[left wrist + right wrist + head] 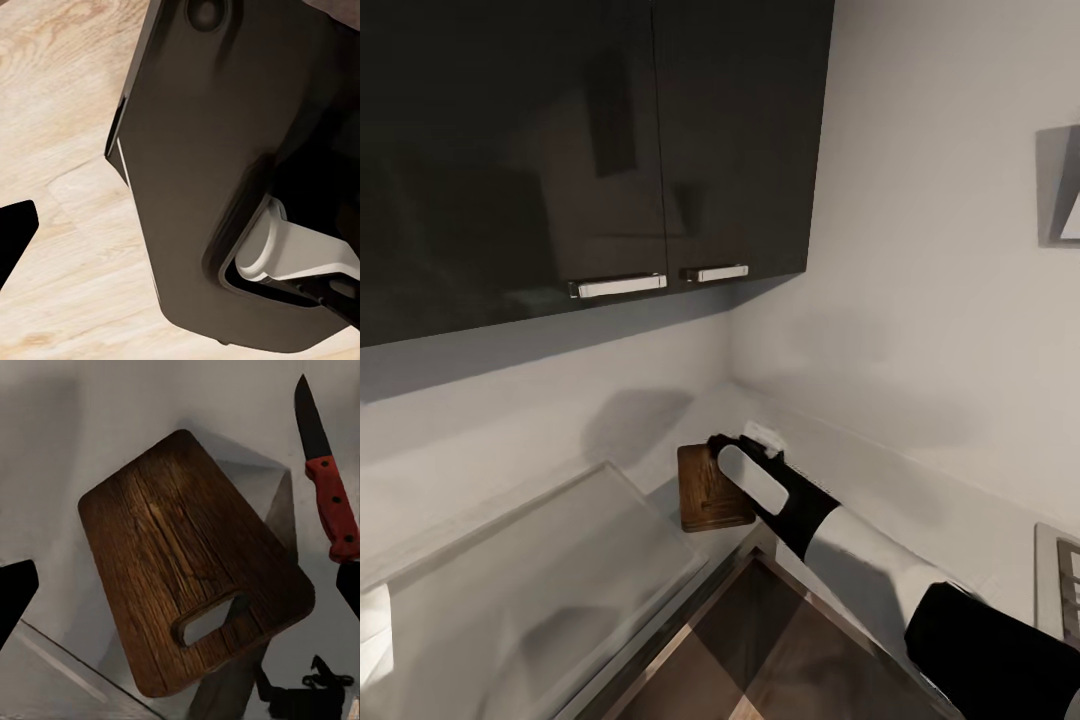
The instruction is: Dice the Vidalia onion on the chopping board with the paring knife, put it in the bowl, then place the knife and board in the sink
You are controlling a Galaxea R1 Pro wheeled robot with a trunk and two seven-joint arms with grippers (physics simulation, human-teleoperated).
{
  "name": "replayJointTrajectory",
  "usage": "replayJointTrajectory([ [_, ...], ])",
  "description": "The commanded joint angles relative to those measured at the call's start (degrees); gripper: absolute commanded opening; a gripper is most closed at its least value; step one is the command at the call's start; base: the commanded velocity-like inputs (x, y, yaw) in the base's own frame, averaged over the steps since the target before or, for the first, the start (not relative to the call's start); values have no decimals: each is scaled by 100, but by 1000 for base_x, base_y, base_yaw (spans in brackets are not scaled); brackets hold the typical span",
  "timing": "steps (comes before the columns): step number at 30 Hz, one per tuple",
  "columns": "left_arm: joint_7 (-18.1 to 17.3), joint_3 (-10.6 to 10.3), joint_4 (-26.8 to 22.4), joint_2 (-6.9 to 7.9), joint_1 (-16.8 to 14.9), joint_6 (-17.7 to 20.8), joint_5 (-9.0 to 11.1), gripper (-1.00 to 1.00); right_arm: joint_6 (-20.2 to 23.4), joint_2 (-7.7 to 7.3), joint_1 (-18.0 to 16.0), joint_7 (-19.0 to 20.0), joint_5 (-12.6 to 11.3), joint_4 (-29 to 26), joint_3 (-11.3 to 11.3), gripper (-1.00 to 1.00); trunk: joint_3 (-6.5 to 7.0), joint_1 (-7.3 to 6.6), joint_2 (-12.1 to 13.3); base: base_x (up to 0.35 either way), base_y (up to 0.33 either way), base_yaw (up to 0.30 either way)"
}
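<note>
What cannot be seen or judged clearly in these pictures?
- Board, head view: the right arm covers part of it.
- Right hand, head view: hidden behind its own wrist; open or shut cannot be told.
- Knife, right wrist view: whether the dark fingertip at the edge touches its handle cannot be told.
- Left hand, left wrist view: a dark robot part blocks the view; its state cannot be told.
- Sink, head view: basin cut off by the picture edge.
</note>
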Motion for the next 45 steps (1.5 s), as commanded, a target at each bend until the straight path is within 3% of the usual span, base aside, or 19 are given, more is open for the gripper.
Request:
replayJointTrajectory([
  [1, -37, 6, 16, 2, -2, -27, 59, 100, 32, 0, -3, -75, -119, -23, 208, 100, 0, 2, -3, 0, 0, 0],
  [4, -43, 6, 16, 2, -2, -27, 57, 100, 49, 0, -2, -153, -270, -91, 503, 100, 0, 2, -3, 0, 0, 0],
  [7, -47, 6, 11, 2, -2, -27, 57, 100, 60, 0, -1, -202, -468, -115, 589, 100, 0, 2, -3, 0, 0, 0],
  [9, -48, 1, 9, -2, -2, -27, 57, 100, 64, 0, -1, -270, -866, -124, 629, 100, 0, 2, -3, 0, 0, 0],
  [10, -49, -1, 8, -4, -2, -27, 57, 100, 66, 0, -1, -339, -1215, -134, 647, 100, 0, 2, -3, 0, 0, 0],
  [15, -49, -1, 7, 0, -2, -27, 57, 100, 48, 0, -1, -453, -1817, -164, 660, 100, 0, 2, -3, 0, 0, 0],
  [30, -58, -3, 7, 2, -2, -27, 57, 100, -26, 0, -1, -487, -1888, -173, 631, 100, -40, 2, -3, 0, 0, 22],
  [34, -58, -3, 7, 2, -2, -27, 57, 100, -214, 0, -1, -522, -1886, -168, 631, 100, -74, 2, -3, 0, 0, 68],
  [39, -58, -3, 7, 2, -2, -27, 57, 100, -628, 0, -1, -1156, -1865, -170, 643, 100, -117, 2, -3, 0, 0, 39],
  [45, -58, -3, 7, 2, -2, -27, 57, 100, -903, 0, -1, -1361, -1851, -172, 651, 100, -162, 2, -3, 0, 0, 5],
])
